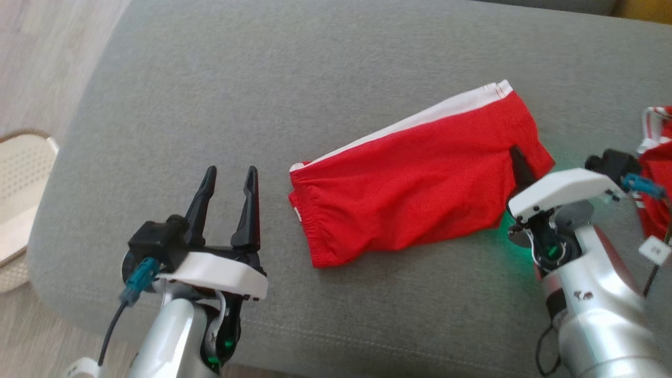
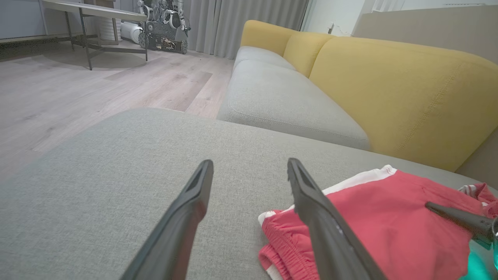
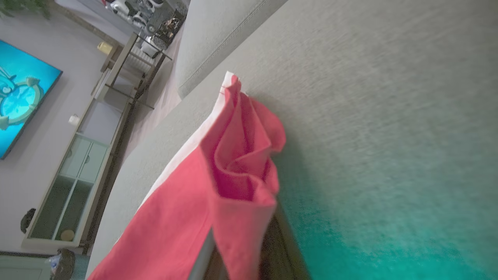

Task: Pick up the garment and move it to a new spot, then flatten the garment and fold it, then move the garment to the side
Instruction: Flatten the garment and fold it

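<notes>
garment (image 1: pixel 415 184) x2, on grey cushion (image 1: pixel 262 79) | middle one's long axis lower-left to upper-right, waistband leftward | right gripper (image 1: pixel 517 157) jaws pinching its right end | left gripper (image 1: pixel 231 173) jaws wide, near waistband

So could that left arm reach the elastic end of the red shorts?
Probably yes. The left tool stands open beside the shorts, with just bare cushion between them and nothing in the way.

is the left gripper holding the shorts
No, the left gripper stands open over bare cushion, apart from the shorts.
</notes>
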### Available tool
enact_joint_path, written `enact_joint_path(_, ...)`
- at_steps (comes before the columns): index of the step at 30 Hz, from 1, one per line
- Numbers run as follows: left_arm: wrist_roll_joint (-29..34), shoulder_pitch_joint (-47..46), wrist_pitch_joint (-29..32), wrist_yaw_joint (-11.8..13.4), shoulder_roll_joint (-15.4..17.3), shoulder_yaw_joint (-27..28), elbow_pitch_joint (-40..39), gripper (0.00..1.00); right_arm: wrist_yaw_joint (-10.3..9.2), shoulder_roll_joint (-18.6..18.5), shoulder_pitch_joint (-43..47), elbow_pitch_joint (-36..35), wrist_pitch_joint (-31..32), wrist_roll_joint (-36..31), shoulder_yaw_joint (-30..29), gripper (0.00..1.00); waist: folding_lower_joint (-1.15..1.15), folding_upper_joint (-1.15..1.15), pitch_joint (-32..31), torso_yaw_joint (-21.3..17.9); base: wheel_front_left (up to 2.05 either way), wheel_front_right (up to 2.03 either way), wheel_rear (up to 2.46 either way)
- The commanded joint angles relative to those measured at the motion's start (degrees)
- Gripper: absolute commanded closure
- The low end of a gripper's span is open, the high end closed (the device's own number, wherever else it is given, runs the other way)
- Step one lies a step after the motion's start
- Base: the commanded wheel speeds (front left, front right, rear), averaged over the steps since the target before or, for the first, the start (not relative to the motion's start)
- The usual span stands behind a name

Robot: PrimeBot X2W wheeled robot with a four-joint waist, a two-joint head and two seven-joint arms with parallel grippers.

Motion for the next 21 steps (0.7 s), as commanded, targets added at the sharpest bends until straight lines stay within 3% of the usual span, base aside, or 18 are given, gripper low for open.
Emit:
enact_joint_path(1, -0.32, -0.90, -0.52, 0.44, 0.34, 2.23, -1.50, 0.00, -0.05, 0.96, 0.30, -2.14, -1.47, 0.68, 0.92, 1.00, 0.00, 0.00, -0.77, -0.99, 0.00, 0.00, 0.00)
enact_joint_path(12, 0.56, 0.91, -0.52, -0.20, 0.34, 3.87, -1.12, 0.00, -0.05, 0.93, 9.16, -5.39, -10.23, -0.02, -2.39, 1.00, 0.00, 0.00, -3.90, -7.39, 0.00, 0.00, 0.00)
enact_joint_path(21, 0.44, 1.93, -0.52, -0.38, 0.34, 3.13, -0.78, 0.00, -0.05, 0.95, 14.22, -5.21, -14.48, 0.49, -2.55, 1.00, 0.00, 0.00, -5.81, -9.36, 0.00, 0.00, 0.00)
